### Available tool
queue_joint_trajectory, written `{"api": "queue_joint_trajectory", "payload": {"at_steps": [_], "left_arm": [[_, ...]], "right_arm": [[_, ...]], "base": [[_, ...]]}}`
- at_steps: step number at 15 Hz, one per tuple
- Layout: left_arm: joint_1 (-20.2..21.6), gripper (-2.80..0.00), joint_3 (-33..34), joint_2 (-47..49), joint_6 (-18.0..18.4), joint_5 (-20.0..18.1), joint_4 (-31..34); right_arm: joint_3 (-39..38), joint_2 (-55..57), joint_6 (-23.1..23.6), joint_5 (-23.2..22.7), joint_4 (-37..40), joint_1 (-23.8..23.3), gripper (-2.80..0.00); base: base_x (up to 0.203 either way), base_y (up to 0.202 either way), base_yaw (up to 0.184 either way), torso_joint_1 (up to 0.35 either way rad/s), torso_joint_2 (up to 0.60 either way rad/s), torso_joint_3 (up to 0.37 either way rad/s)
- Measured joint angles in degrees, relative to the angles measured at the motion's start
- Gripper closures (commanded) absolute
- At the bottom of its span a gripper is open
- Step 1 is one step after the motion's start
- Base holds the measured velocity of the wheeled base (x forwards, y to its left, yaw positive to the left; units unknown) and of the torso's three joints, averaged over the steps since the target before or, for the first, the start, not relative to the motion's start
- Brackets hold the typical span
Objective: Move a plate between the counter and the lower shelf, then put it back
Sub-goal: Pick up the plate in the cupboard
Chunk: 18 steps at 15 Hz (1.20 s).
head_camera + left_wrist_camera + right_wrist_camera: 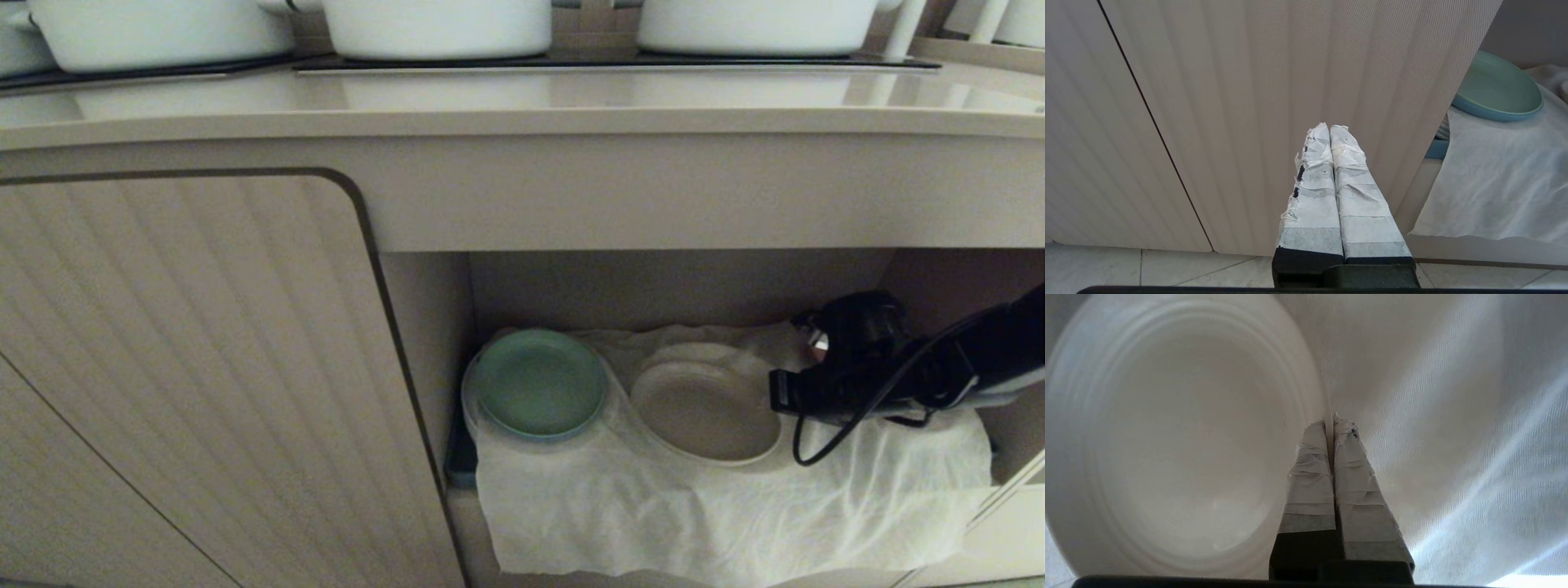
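The cream plate (704, 412) lies on the white cloth (653, 523) in the lower shelf (678, 286), to the right of a green plate. My right gripper (775, 394) reaches in from the right at the plate's right rim. In the right wrist view the right gripper (1330, 424) is shut on the plate (1175, 441), its rim pinched between the taped fingertips. The counter (522, 102) runs across above. My left gripper (1329, 131) is shut on nothing, hanging in front of the ribbed cabinet door (1249, 102).
A green plate (539, 382) sits on a cloth-covered stack at the shelf's left. White pots (437, 24) stand on the black hob at the counter's back. The ribbed cabinet door (188, 376) closes the space to the left. Tiled floor (1147, 269) lies below.
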<state>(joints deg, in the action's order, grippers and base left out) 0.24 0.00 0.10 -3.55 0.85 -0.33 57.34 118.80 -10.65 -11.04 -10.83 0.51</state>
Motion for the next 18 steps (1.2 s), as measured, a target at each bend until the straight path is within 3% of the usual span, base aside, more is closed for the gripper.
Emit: {"api": "queue_joint_trajectory", "payload": {"at_steps": [7, 13, 18], "left_arm": [[0.0, 0.0, -0.01, 0.0, 0.0, 0.02, 0.02], [0.0, 0.0, 0.0, 0.0, -0.01, 0.0, 0.0], [0.0, 0.0, -0.01, 0.0, -0.02, 0.0, 0.02]], "right_arm": [[-4.75, -2.88, -0.07, -0.02, -0.5, -0.02, 0.0], [-7.22, -5.67, -5.2, -0.11, -2.84, -0.05, 0.0], [-11.24, -8.6, -5.68, -0.22, -4.5, -0.07, 0.0]], "base": [[0.0, 0.0, 0.0, 0.0, 0.0, 0.0], [0.0, 0.0, 0.0, 0.0, 0.0, 0.0], [0.0, 0.0, 0.0, 0.0, 0.0, 0.0]]}}
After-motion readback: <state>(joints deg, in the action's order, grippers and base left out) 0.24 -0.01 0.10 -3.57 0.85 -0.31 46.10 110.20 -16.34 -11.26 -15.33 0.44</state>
